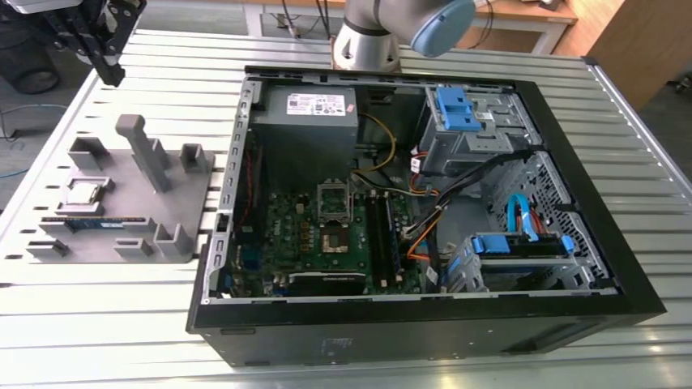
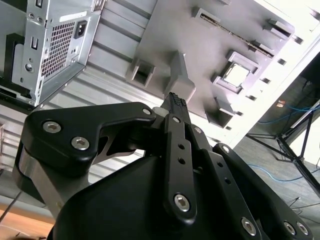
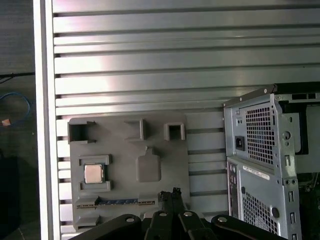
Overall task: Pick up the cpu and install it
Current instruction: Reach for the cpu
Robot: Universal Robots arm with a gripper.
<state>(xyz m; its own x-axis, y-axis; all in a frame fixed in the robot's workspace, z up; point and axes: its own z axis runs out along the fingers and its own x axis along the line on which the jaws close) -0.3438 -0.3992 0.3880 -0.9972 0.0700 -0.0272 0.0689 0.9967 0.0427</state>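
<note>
Above the ribbed aluminium slat table (image 1: pixel 108 324), with dark floor (image 3: pixel 15 50) beyond its edge, my black claw (image 1: pixel 108 73) hangs pinched closed, gripping nothing. The small square silver-topped cpu (image 3: pixel 92 173) lies in a pocket of the grey plastic fixture plate (image 1: pixel 184 194), beside the open black computer case (image 1: pixel 638 300).
</note>
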